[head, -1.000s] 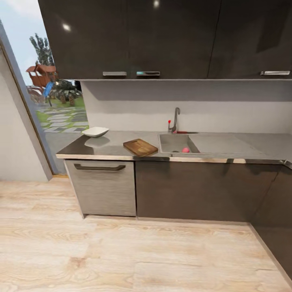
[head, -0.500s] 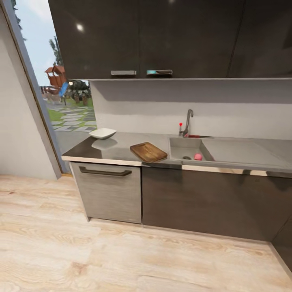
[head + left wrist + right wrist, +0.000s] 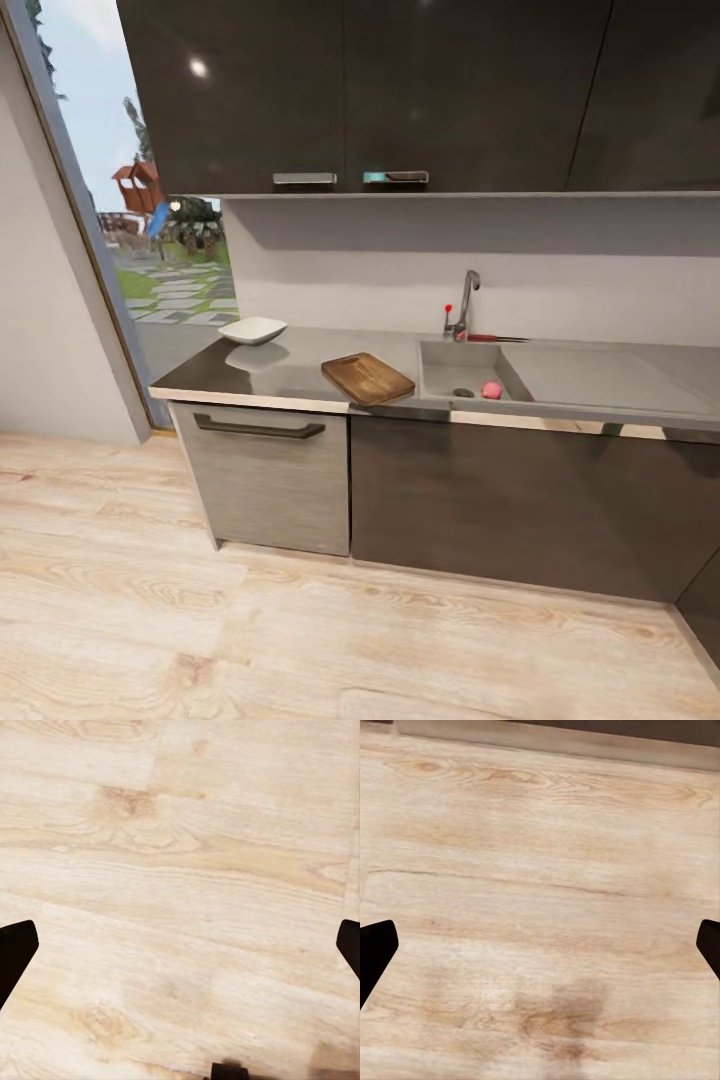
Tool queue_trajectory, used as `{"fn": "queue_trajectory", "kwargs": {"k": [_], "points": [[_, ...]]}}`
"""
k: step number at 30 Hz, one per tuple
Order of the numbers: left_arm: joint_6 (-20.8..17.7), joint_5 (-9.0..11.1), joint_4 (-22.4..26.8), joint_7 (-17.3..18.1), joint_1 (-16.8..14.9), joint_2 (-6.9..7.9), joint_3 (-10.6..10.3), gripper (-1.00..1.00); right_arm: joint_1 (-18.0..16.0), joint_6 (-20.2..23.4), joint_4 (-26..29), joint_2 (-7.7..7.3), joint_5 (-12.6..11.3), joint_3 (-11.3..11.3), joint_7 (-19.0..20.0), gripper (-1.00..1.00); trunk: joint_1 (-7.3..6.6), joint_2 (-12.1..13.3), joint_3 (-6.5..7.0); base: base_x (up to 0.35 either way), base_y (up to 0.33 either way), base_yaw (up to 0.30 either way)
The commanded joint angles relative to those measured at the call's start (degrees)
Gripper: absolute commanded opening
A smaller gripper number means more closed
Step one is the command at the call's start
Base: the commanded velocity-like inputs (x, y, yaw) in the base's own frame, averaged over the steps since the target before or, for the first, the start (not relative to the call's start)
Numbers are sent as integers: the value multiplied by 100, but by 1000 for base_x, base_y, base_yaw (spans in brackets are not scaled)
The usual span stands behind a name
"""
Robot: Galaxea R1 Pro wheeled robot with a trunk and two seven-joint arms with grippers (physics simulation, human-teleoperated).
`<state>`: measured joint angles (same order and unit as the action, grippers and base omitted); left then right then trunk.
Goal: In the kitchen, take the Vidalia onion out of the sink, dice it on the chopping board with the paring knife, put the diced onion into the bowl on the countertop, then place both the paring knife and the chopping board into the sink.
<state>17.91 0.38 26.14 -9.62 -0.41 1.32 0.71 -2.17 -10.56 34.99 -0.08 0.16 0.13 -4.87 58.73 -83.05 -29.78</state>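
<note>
Your left pincer point(image 3: 180, 952) and right pincer point(image 3: 540, 952) both gape wide over floor planks point(image 3: 187, 870), gripping nothing. Centre frame on the bench point(image 3: 290, 372): chopping board point(image 3: 367, 378) just left of sink point(image 3: 470, 355), Vidalia onion point(image 3: 491, 390) inside by the drain, bowl point(image 3: 252, 329) further left, paring knife point(image 3: 492, 338) behind the basin.

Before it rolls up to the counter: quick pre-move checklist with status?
1. Onion in the sink, beside the drain: ok.
2. Chopping board flat on the countertop, nothing on it: ok.
3. Bowl on the countertop near the window end: ok.
4. Knife by the faucet: a thin red-handled shape lies there, too small to confirm: cannot tell.
5. Left gripper and right gripper open, empty, over the floor: ok.
6. Within reach of the counter: not ok, floor still between.
</note>
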Motion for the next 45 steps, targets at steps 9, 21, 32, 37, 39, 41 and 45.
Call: {"fn": "queue_trajectory", "kwargs": {"k": [9, 21, 32, 37, 39, 41, 45], "points": [[12, -26, -50, 2, -3, 0, -19, 100, -3, -190, -1, 7, -6, -2, -14, 100, 0, -3, -6, 13, 1, 0], [10, -26, -56, 11, -3, 14, -19, 100, -4, -255, -10, 16, -18, 5, -14, 100, 0, -3, 16, 253, 116, -49], [10, -35, -198, 4, -3, -7, -27, 100, -4, -261, -10, 9, -12, -4, -14, 100, 0, -3, 19, 107, 66, -7], [10, -21, -217, 4, -3, 5, -18, 100, -3, -256, -15, 17, -21, -4, -22, 100, 0, -3, 19, 2, 1, 0], [10, -18, -221, 4, -3, 30, -10, 100, -3, -257, -53, 33, -23, 1, -17, 100, 0, -3, 19, 0, 0, 0], [10, -18, -290, 5, -3, 110, -17, 100, -3, -235, -93, 60, -24, 10, -23, 100, 0, -3, 19, 0, 0, 0], [9, -33, -389, -1, -3, 123, -18, 100, -3, -244, -266, 69, -26, 12, -15, 100, 0, -3, 19, 0, 0, 0]]}}
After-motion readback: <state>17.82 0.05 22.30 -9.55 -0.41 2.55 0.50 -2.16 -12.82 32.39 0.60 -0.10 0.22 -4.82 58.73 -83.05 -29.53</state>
